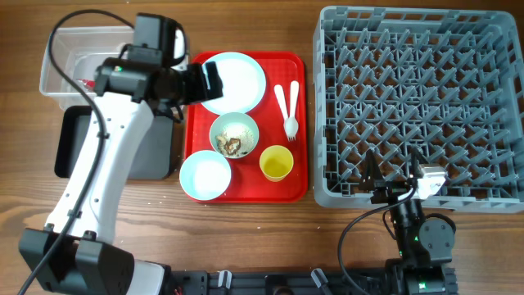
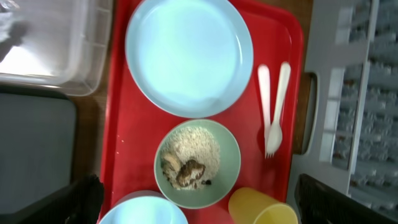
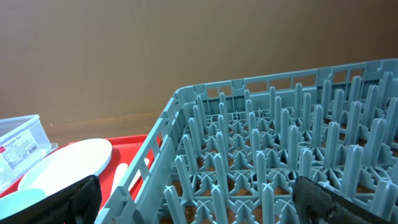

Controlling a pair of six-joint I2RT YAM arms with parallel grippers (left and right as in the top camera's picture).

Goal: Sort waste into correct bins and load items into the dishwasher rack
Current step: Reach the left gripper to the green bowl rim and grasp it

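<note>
Overhead view: a red tray [image 1: 196, 123] holds a light blue plate [image 1: 233, 82], a bowl of brown scraps and crumbs [image 1: 234, 135], an empty bowl [image 1: 205, 174], a yellow cup [image 1: 277, 162], and a white fork and spoon [image 1: 288, 106]. The grey dishwasher rack [image 1: 324, 98] holds nothing. The left gripper [image 1: 210, 82] hovers spread wide over the plate, empty-handed. The right gripper [image 1: 395, 174] waits, also spread and empty, at the rack's near edge. Loading looks unstarted.

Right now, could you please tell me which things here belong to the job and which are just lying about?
Job: plate, scrap-filled bowl, empty bowl, yellow cup, plastic cutlery, clear tub, black tray, dishwasher rack.
Lying about: red tray, wooden table.
</note>
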